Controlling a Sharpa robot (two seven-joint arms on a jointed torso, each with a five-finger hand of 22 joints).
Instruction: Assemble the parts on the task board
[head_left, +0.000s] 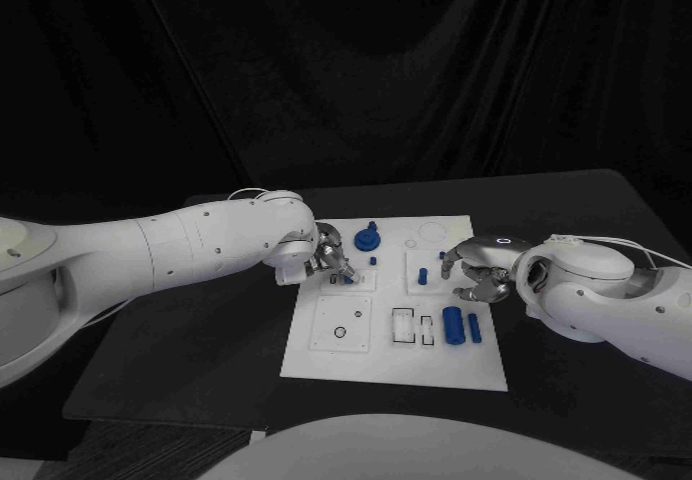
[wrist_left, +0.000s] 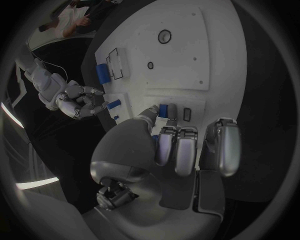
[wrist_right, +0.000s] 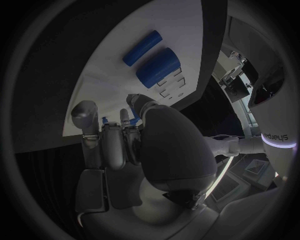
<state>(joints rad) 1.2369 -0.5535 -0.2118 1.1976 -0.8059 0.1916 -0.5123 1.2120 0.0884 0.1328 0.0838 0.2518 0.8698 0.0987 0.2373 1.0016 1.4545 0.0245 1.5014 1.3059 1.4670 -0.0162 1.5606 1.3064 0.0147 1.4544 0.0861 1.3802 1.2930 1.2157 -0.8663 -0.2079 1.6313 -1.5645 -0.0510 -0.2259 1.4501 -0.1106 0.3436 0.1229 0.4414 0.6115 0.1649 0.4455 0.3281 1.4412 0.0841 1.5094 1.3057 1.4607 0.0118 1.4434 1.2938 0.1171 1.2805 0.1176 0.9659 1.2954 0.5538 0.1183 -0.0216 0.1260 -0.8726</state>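
The black surface (head_left: 173, 370) carries everything, and the white task board (head_left: 368, 350) lies flat in its middle, square to the robot so both arms can reach it from either side. The two white arms come in low from left and right and meet over the board's far half, which I take to be where the work is going on.

The left hand (head_left: 329, 262) hangs over the board's upper left part, its fingers (wrist_left: 177, 150) curled down towards a small blue part (wrist_left: 164, 110) that stands by a dark slot. From the left wrist view a fingertip seems to touch or pinch that piece, but I cannot tell for certain whether it is gripped or only steadied; it looks like a piece being seated in its place.

The right hand (head_left: 476, 272) hovers at the board's right side, fingers bent inward above a small blue peg (head_left: 421, 273). Whether they hold anything I cannot tell.

Near the board's right edge two blue cylinders (head_left: 453, 325) lie side by side, the thicker beside the thinner, next to a pair of rectangular cut-outs (head_left: 411, 325), probably waiting their turn. A blue gear-like part (head_left: 368, 240) sits near the far edge, and a ring outline (head_left: 340, 332) is marked towards the left, nothing in it yet
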